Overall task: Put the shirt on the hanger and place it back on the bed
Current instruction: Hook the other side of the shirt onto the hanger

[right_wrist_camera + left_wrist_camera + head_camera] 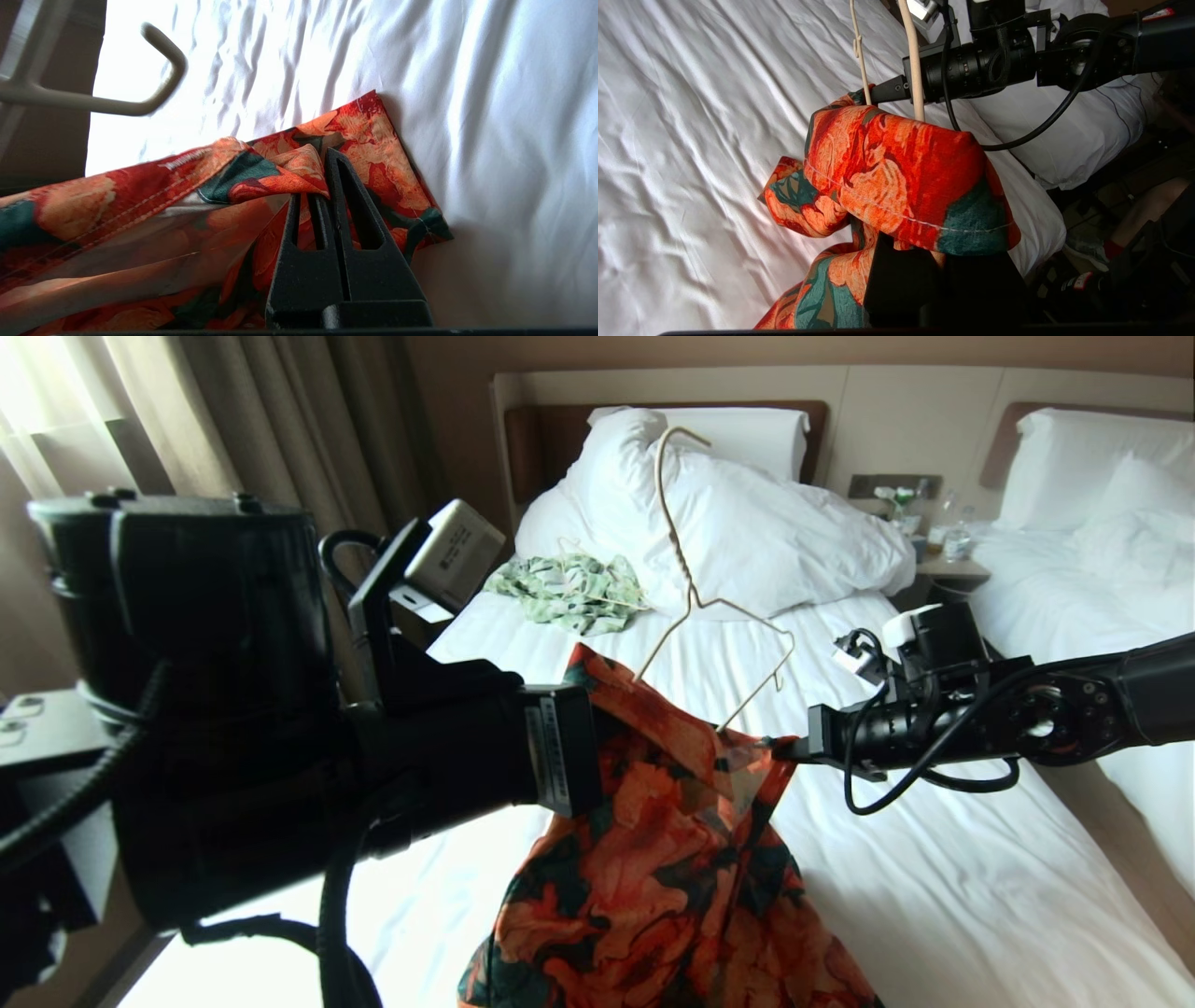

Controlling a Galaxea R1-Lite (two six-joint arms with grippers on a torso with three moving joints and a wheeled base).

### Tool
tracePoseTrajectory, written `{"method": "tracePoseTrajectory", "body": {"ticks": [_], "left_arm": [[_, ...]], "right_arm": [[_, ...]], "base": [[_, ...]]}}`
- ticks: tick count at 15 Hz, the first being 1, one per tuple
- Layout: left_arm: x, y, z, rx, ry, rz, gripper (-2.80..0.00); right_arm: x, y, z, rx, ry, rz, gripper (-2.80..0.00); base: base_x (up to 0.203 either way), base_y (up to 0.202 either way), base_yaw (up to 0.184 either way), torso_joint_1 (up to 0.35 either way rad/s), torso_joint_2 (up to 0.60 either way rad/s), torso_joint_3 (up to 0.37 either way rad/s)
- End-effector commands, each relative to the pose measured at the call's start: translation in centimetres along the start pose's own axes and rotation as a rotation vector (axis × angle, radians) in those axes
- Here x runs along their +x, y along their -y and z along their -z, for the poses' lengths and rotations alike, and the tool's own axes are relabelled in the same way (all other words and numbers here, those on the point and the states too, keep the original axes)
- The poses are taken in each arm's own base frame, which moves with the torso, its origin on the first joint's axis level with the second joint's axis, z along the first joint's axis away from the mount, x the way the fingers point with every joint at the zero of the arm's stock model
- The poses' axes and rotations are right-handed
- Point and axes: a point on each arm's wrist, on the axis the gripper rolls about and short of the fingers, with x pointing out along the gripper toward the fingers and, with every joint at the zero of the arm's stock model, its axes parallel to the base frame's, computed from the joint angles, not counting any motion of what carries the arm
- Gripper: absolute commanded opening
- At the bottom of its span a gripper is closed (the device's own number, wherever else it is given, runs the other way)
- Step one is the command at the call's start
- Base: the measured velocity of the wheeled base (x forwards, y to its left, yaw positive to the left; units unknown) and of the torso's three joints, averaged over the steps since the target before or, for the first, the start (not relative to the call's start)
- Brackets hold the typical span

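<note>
Mid-task, roughly halfway by the look of it. Shirt (653, 859) off the bed (934, 896), held up between both arms, hanger (695, 588) partly threaded: both lower wire ends vanish into the fabric near the collar, hook and neck sticking up clear above it. Right gripper (327, 186) pinched together on a fold of shirt edge, plain in the right wrist view; whether the wire is also caught in that pinch, cannot tell. Left gripper (583, 751) buried under fabric draped over its fingers; jaws hidden in every view but closed by reading, most likely clamped on cloth at the other shoulder. Fabric bunched and twisted, hanging down toward the sheet, not spread across the hanger's shoulders. Whether either hanger arm sits properly in a sleeve shoulder: not visible. Remaining, by judgement: seat both shoulders on the wire, square up the collar, lower the lot onto the bed, let go. Pale green patterned shirt (569, 593) with its own hanger lying further up the bed near the duvet (766, 523), not involved.
</note>
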Motion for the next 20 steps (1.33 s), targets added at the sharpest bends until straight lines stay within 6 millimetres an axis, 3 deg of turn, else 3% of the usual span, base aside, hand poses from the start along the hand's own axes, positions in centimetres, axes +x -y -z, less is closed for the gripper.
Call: {"method": "tracePoseTrajectory", "body": {"ticks": [1, 10, 12, 16, 20], "left_arm": [[0.0, -0.3, 1.0, 0.0, -0.031, -0.011, -2.8], [-0.6, -1.7, 5.1, 0.01, -0.163, -0.054, -2.8], [-1.1, -1.7, 4.8, 0.006, -0.134, -0.047, -2.8], [-1.6, -0.6, 2.3, 0.001, -0.025, -0.009, -2.8], [-2.2, 0.0, 3.2, -0.02, -0.071, 0.014, -2.8]], "right_arm": [[-0.6, -0.1, -0.4, -0.002, 0.024, -0.009, -2.8], [-1.8, 0.7, -1.3, 0.012, 0.062, 0.008, -2.8], [-1.8, 0.8, -1.2, 0.015, 0.057, 0.011, -2.8], [-2.1, 0.4, -1.3, 0.013, 0.068, 0.002, -2.8], [-2.9, 0.1, -1.9, 0.028, 0.102, -0.012, -2.8]], "base": [[0.0, 0.0, 0.0, 0.0, 0.0, 0.0], [0.0, 0.0, 0.0, 0.0, 0.0, 0.0], [0.0, 0.0, 0.0, 0.0, 0.0, 0.0], [0.0, 0.0, 0.0, 0.0, 0.0, 0.0], [0.0, 0.0, 0.0, 0.0, 0.0, 0.0]]}}
